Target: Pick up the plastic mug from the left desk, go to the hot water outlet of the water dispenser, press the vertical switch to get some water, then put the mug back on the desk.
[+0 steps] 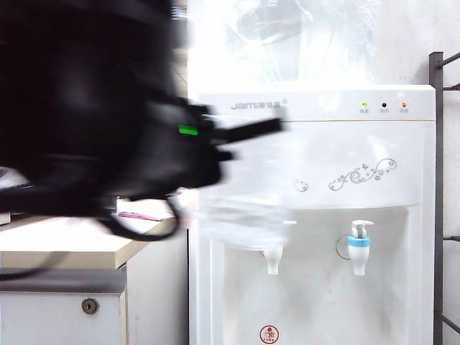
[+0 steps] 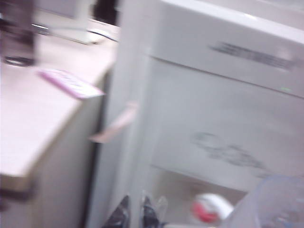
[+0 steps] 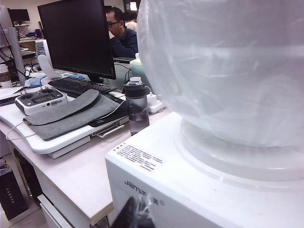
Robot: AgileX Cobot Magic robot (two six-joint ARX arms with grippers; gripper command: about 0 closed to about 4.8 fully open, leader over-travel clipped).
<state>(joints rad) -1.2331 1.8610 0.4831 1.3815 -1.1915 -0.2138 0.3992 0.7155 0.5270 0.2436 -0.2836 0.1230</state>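
Observation:
The clear plastic mug (image 1: pixel 241 205) hangs, blurred by motion, in front of the white water dispenser (image 1: pixel 359 144). My left gripper (image 2: pixel 137 214) is shut on its thin handle (image 2: pixel 162 206), and the mug's rim (image 2: pixel 278 202) shows beside it. My left arm (image 1: pixel 100 108) fills the left of the exterior view as a dark blur. The hot water outlet (image 1: pixel 273 260) with its red collar (image 2: pixel 207 211) sits just below and behind the mug. Its vertical switch is blurred behind the mug. The left desk (image 1: pixel 65 248) stands beside the dispenser. My right gripper (image 3: pixel 135 216) hovers shut out in front of the dispenser.
A blue-collared tap (image 1: pixel 359 248) sits right of the hot one. The big clear bottle (image 3: pixel 228 66) tops the dispenser. On the desk stand a dark bottle (image 3: pixel 137 107), a pink slip (image 2: pixel 71 83), a monitor (image 3: pixel 76 35) and a keyboard. A dark metal rack (image 1: pixel 437 201) flanks the dispenser.

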